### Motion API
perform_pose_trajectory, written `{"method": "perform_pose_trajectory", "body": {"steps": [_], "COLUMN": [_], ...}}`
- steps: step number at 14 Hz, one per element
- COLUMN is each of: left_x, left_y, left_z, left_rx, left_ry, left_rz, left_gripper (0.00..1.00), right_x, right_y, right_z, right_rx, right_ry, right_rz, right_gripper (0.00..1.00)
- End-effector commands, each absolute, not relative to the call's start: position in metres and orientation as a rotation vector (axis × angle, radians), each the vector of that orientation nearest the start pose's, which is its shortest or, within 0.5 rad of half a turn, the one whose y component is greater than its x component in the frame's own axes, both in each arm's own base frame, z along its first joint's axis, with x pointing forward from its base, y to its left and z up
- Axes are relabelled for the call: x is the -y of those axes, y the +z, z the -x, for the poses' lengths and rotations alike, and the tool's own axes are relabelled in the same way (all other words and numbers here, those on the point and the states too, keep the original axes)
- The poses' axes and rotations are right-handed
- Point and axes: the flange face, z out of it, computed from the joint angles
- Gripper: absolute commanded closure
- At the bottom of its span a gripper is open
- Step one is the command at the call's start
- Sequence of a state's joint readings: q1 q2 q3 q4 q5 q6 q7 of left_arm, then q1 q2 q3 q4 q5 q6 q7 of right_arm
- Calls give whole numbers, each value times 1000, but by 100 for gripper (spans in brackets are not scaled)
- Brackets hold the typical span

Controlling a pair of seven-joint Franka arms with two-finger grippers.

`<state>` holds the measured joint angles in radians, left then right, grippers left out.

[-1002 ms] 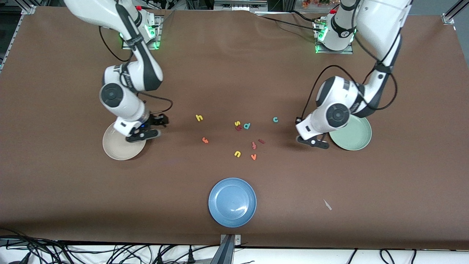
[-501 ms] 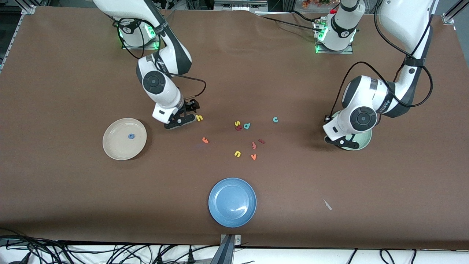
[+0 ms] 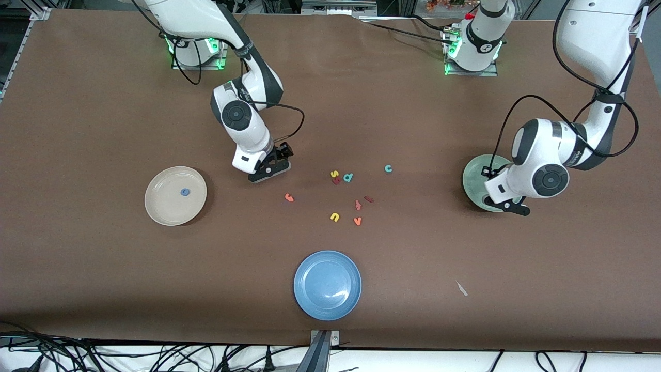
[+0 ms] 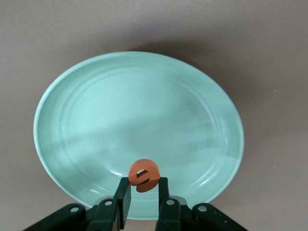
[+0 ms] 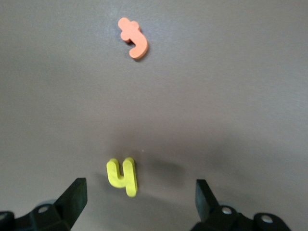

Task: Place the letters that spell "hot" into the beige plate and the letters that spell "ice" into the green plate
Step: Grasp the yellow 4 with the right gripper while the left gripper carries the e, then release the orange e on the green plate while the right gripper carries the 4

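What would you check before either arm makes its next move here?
1. Left tool grips the orange e: ok.
2. The e hangs over the green plate: ok.
3. Right tool open: ok.
4. Yellow h lies between its fingers: ok.
5. Blue o lies in the beige plate: ok.
6. Orange t and teal c in plates: not ok, both lie on the table.

The left arm is bent down from its base, its black two-finger left tool (image 4: 144, 192) pointed downward with the fingers (image 4: 123, 197) clamped on a small orange foam letter e (image 4: 144, 175). The right arm is reached inward, its black right tool (image 5: 139, 197) held low, fingers spread wide.
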<state>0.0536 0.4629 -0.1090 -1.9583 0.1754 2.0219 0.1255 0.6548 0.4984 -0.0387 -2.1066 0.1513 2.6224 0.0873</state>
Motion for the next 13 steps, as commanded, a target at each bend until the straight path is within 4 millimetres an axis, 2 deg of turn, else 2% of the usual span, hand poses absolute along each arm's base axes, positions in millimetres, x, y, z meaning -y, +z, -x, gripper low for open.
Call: {"method": "perform_pose_trajectory", "body": {"steps": [1,3,5,6,7,8,10,12,13], "left_x": [27,28,28,28,29,31,50,92,115], "left_y": [216,216,217,217,219,222,236,249,253], "left_z": [-571,-571,-571,-571,-572,-573,-572,-568,-565], "left_rx": [-492,-497,-497,-497,-496,-501,-519,-535,-474], "left_ry": [587,587,585,587,584,584,567,536,517], "left_rz": [2952,2951,2952,2951,2951,2949,2955,2961,2969], "left_gripper": [71,72,72,69,38,0,0,0,0], "right_x": [-343,-345,-345,-346,-346,-347,-349,-351,-354], "right_y": [168,167,169,170,169,169,169,170,174], "right_z": [-474,-471,-472,-472,-472,-471,-471,-470,-474], "right_rx": [638,643,641,639,636,639,639,649,660], "right_ry": [-25,-23,-18,-17,-17,-17,-23,-30,-39], "right_rz": [3014,3014,3014,3014,3015,3014,3012,3009,3004], "right_gripper": [3,26,57,67,76,79,90,100,100]}}
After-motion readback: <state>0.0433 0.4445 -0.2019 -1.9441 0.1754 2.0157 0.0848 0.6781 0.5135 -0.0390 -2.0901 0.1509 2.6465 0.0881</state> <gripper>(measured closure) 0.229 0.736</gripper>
